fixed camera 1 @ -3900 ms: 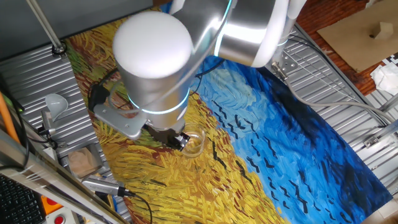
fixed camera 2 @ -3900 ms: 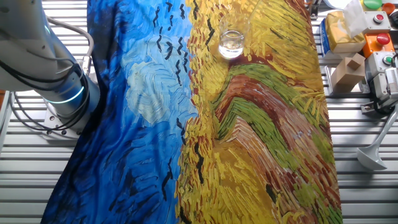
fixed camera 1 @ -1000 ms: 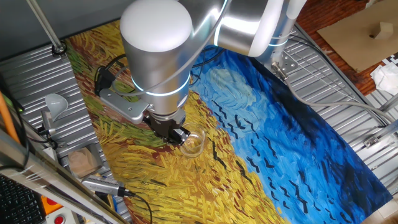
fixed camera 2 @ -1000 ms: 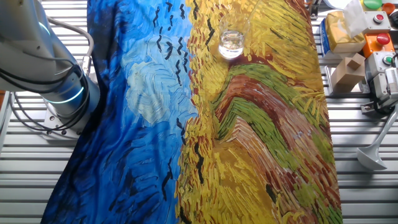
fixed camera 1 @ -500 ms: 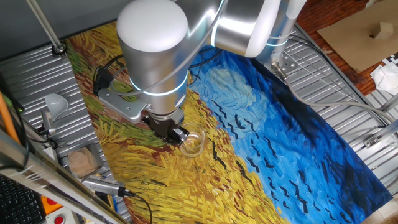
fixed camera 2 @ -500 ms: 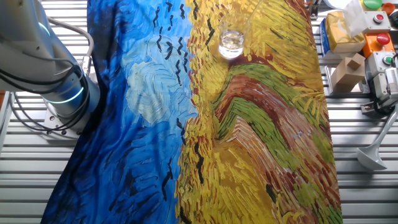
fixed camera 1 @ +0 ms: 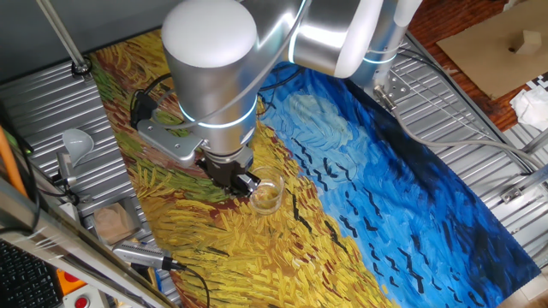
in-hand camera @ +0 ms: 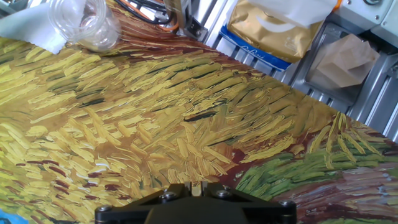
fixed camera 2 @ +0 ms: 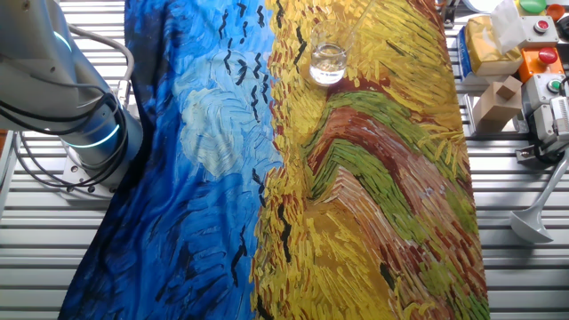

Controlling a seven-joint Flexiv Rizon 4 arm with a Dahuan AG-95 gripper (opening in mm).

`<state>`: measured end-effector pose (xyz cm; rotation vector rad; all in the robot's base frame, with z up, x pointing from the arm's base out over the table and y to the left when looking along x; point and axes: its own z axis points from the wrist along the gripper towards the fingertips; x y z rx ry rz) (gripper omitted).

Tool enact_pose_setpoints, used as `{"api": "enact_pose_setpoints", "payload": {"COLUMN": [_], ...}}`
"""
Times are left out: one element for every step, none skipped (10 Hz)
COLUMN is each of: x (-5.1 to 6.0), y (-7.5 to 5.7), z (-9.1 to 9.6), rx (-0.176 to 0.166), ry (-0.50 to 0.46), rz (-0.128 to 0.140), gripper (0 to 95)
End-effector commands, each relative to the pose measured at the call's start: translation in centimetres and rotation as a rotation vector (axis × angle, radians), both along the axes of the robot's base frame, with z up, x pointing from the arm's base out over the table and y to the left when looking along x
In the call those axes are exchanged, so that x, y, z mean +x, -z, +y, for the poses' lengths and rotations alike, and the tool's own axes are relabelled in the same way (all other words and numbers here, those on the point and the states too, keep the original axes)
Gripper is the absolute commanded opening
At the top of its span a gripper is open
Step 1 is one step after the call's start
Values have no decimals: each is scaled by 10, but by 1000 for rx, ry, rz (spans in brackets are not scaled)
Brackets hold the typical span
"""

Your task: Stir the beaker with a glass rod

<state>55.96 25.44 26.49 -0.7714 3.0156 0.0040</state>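
The beaker (fixed camera 1: 267, 196) is a short clear glass that stands upright on the yellow part of the painted cloth. It also shows near the top of the other fixed view (fixed camera 2: 328, 62) and at the top left of the hand view (in-hand camera: 84, 22). My gripper (fixed camera 1: 244, 182) hangs just left of the beaker, close to its rim. In the hand view my gripper (in-hand camera: 196, 185) has its jaws close together on a thin pale rod. The glass rod (fixed camera 2: 354, 27) shows as a thin slanted line that runs down into the beaker. My gripper is out of the other fixed view.
The painted cloth (fixed camera 1: 385, 197) covers the table. A white funnel (fixed camera 1: 77, 141) stands on the metal edge strip, also visible in the other fixed view (fixed camera 2: 533, 218). A cardboard block (fixed camera 2: 498, 98), a yellow bag (fixed camera 2: 484, 44) and a button box (fixed camera 2: 542, 58) sit beside the cloth.
My gripper and the arm have shifted slightly around the beaker. The rod's slant and the beaker's place have moved a little. The grip is unchanged.
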Motion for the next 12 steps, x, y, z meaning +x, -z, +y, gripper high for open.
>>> {"api": "enact_pose_setpoints", "payload": {"x": [0, 0, 0, 0, 0, 0, 0, 0, 0, 0, 0, 0], "y": [0, 0, 0, 0, 0, 0, 0, 0, 0, 0, 0, 0], "z": [0, 0, 0, 0, 0, 0, 0, 0, 0, 0, 0, 0], "rx": [5, 10, 14, 19, 20, 18, 18, 19, 21, 21, 22, 23], "ry": [-1, 1, 4, 6, 5, 4, 3, 4, 5, 5, 6, 7], "rz": [0, 0, -1, -2, -2, -2, -3, -4, -5, -6, -6, -6], "gripper": [0, 0, 0, 0, 0, 0, 0, 0, 0, 0, 0, 0]}}
